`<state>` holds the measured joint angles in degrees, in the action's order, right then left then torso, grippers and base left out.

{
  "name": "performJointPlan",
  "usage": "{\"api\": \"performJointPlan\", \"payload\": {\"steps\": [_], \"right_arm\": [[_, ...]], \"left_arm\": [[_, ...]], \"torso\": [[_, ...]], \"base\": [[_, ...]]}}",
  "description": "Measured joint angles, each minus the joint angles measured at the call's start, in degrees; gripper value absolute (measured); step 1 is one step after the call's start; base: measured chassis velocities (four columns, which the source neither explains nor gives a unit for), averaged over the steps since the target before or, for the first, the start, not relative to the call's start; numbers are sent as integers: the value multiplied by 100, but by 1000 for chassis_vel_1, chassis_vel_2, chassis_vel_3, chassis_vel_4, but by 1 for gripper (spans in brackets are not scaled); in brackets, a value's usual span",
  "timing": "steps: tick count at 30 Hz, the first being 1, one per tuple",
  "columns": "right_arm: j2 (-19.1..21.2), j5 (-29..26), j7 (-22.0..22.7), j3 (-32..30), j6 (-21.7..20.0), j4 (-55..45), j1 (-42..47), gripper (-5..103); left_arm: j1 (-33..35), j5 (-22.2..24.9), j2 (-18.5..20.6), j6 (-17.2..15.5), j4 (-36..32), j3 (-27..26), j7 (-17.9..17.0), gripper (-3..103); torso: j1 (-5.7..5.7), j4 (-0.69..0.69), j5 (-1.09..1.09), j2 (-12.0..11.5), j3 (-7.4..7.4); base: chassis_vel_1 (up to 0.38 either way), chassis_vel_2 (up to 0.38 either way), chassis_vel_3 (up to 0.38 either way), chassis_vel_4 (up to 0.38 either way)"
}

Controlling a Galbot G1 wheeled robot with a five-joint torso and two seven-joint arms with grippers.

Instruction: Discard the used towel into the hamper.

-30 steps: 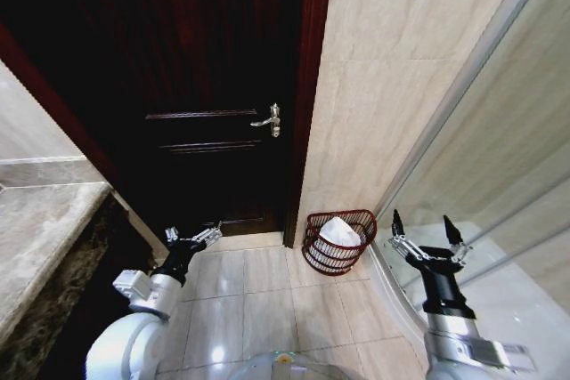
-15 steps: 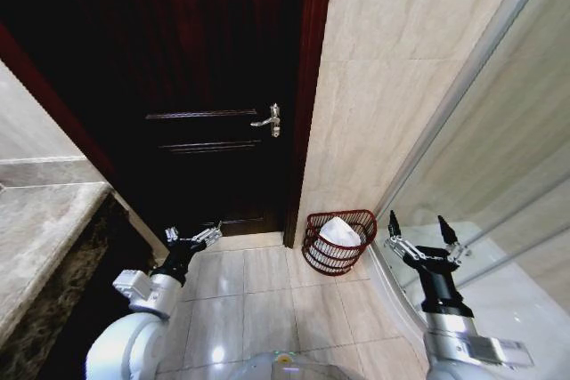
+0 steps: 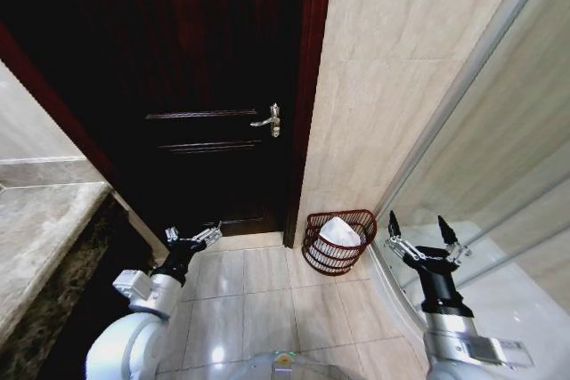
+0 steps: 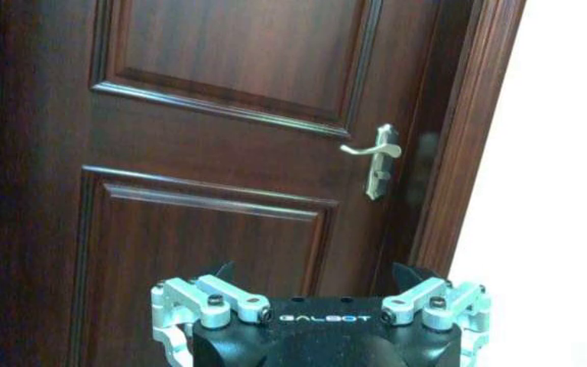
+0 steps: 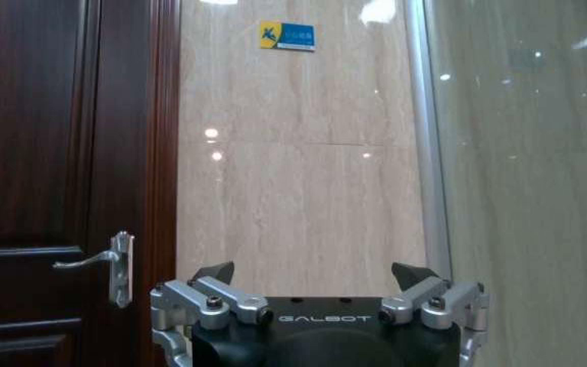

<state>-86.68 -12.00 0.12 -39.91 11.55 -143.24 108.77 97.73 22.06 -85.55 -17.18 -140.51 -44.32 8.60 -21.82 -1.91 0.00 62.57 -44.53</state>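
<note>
The hamper (image 3: 326, 259), a dark red-brown wire basket, stands on the floor in the corner between the door frame and the tiled wall. A white towel (image 3: 339, 231) lies inside it. My right gripper (image 3: 417, 222) is open and empty, raised a little to the right of the hamper and apart from it. My left gripper (image 3: 193, 235) is open and empty too, held low before the dark door, well left of the hamper. Open fingers show in the left wrist view (image 4: 314, 272) and the right wrist view (image 5: 314, 269).
A dark wooden door (image 3: 205, 86) with a metal lever handle (image 3: 269, 120) is shut ahead. A beige tiled wall (image 3: 374, 95) is right of it, and a glass shower screen (image 3: 499, 166) runs along the right. A stone counter (image 3: 36, 229) is at left.
My right gripper has edged slightly left, toward the hamper. The left arm, hamper and towel have not moved.
</note>
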Motion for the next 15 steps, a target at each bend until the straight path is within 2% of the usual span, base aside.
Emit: {"api": "performJointPlan", "payload": {"steps": [15], "right_arm": [[-1,1,0,0,2,0,0,100]], "left_arm": [[0,0,0,0,0,0,0,100]], "torso": [[0,0,0,0,0]], "base": [[-43,-44,-43,-50]]}}
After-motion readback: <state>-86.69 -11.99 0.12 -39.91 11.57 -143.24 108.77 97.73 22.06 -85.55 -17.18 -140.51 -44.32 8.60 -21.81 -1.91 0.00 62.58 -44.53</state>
